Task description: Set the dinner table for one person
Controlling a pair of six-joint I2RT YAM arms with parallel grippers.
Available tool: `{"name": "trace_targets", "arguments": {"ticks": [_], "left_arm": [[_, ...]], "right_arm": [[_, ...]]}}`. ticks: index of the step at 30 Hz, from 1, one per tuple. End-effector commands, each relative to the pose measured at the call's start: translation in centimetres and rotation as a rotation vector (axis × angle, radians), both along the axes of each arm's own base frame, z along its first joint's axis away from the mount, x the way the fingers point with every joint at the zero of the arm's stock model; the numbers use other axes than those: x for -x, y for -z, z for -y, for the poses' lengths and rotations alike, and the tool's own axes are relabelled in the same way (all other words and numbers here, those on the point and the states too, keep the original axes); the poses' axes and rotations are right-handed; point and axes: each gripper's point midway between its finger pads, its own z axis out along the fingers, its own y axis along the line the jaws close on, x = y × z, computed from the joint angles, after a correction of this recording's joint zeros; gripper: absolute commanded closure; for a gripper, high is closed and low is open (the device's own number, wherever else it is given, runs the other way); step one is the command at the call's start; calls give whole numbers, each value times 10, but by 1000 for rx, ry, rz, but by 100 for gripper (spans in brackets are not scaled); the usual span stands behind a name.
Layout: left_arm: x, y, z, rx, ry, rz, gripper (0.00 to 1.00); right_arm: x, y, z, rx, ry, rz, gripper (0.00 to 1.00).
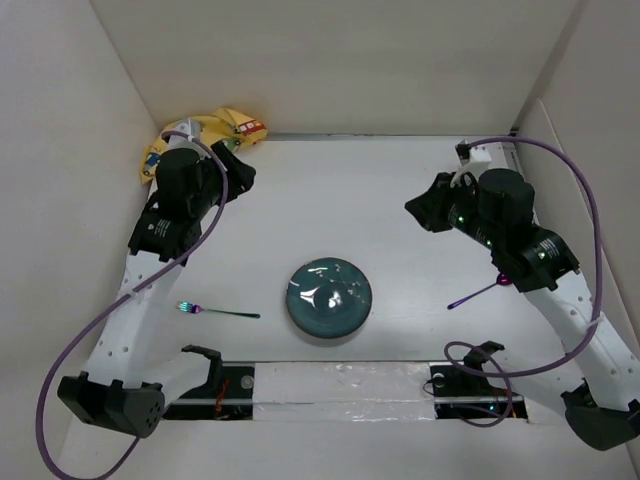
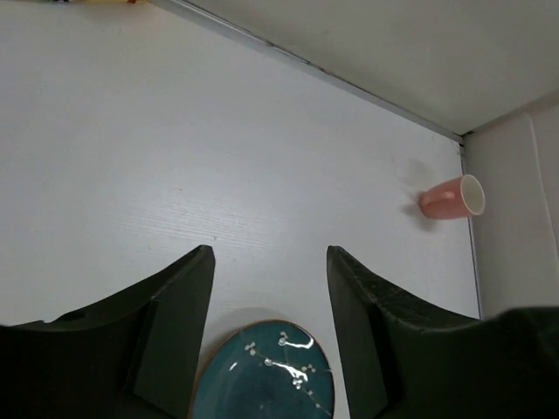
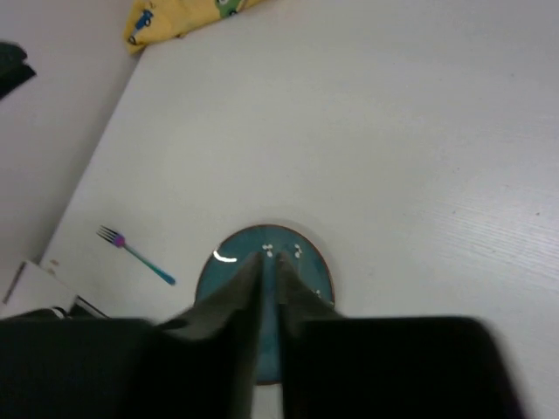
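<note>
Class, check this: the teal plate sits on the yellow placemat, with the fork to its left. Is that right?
No. The teal plate sits on the bare white table; the yellow placemat lies bunched in the far left corner, as the top external view shows. The fork is to its left.

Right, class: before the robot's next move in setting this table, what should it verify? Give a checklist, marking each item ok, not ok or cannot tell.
1. Plate flat on the dinner table: ok.
2. Fork left of the plate, apart from it: ok.
3. Placemat spread under the plate: not ok, bunched in the far corner.
4. Cup upright: not ok, on its side.
5. Left gripper open and empty: ok.
6. Spoon free to grasp: cannot tell, partly hidden.
</note>
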Motion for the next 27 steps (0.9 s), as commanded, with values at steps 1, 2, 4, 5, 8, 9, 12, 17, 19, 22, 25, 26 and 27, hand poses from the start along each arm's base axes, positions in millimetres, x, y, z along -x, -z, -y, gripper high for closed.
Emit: {"name": "trace_targets", "arguments": {"ticks": [1, 2, 4, 5, 8, 9, 12, 17, 19, 22, 25, 26, 27], "left_arm": [[-26, -4, -12, -11, -101, 4, 48], [-42, -7, -18, -33, -133, 4, 47], [-65, -10, -45, -49, -244, 3, 43], [-89, -10, -54, -45, -271, 2, 47], [-151, 6, -96, 34, -345, -40, 98], [-166, 15, -105, 73, -374, -64, 100], [-213, 59, -138, 64, -478, -153, 100], [-267, 129, -184, -8, -624, -267, 86], [-278, 144, -203, 30, -650, -264, 69], [-298, 168, -215, 81, -662, -243, 49], [-317, 186, -214, 101, -648, -224, 37], [-324, 199, -214, 114, -647, -234, 37], [-328, 204, -213, 127, -648, -234, 36]], "right_arm": [[-1, 3, -4, -13, -24, 2, 96], [-4, 7, -3, -15, -17, -12, 100], [-7, 17, -1, -17, -18, -34, 100], [-8, 18, -3, -17, -24, -38, 100], [-16, 19, 4, -2, 8, -51, 100], [-18, 18, 4, 6, 14, -48, 100], [-25, 17, 5, 17, 21, -48, 100], [-38, 24, 5, 19, 37, -67, 100], [-44, 29, 0, 20, 27, -81, 100], [-55, 36, -7, 27, 14, -107, 100], [-63, 46, -18, 29, -21, -145, 90], [-65, 48, -20, 30, -27, -151, 73], [-65, 51, -27, 30, -49, -159, 65]]}}
